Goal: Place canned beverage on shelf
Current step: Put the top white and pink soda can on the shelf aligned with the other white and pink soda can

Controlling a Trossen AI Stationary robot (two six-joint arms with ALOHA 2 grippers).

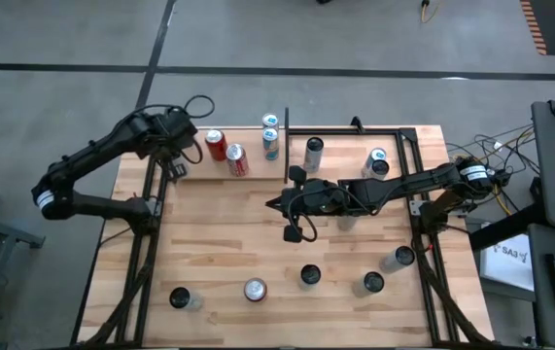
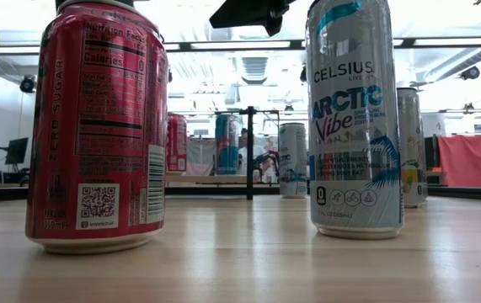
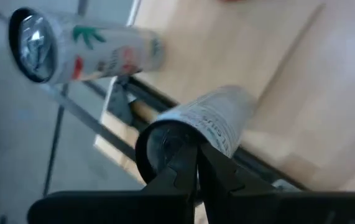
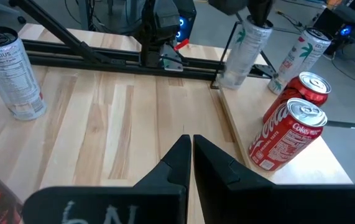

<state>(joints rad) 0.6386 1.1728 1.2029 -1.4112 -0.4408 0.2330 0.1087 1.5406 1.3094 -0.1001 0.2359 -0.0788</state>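
Right gripper [image 1: 282, 204], fingers pressed together and empty, out over mid-table, nose toward the shelf [image 4: 239, 118]. Left gripper [image 1: 175, 156], likewise closed on nothing, moving slowly at the far left corner beside the shelf.

Shelf: pale plywood panel at the table's far left, already carrying two red cans [image 1: 225, 152] and two pale teal-marked cans [image 1: 270, 131].

Canned beverage not yet in hand. Candidates upright on the open table, well apart from one another: a tall white Celsius can [image 4: 12, 74] by the left rail, a red-topped can [image 1: 255, 289] and a dark-topped can [image 1: 309, 275] along the near edge, further cans inside the black frame [image 1: 394, 131] at far right.

Handling, as judged:
- Tall, slim and narrow-based, so easily toppled by a sideways nudge.
- Thin metal wall, stiff along its height yet likely to dent under a hard pinch.
- Smooth printed skin, probably slippery.
- Full or empty impossible to tell; if full, moderately heavy.

Hold, as judged: open wide first, then close across the round body near mid-height, upright, clear of rim and base, with firm but measured pressure. Main risk: knocking a neighbouring can on the shelf at set-down.
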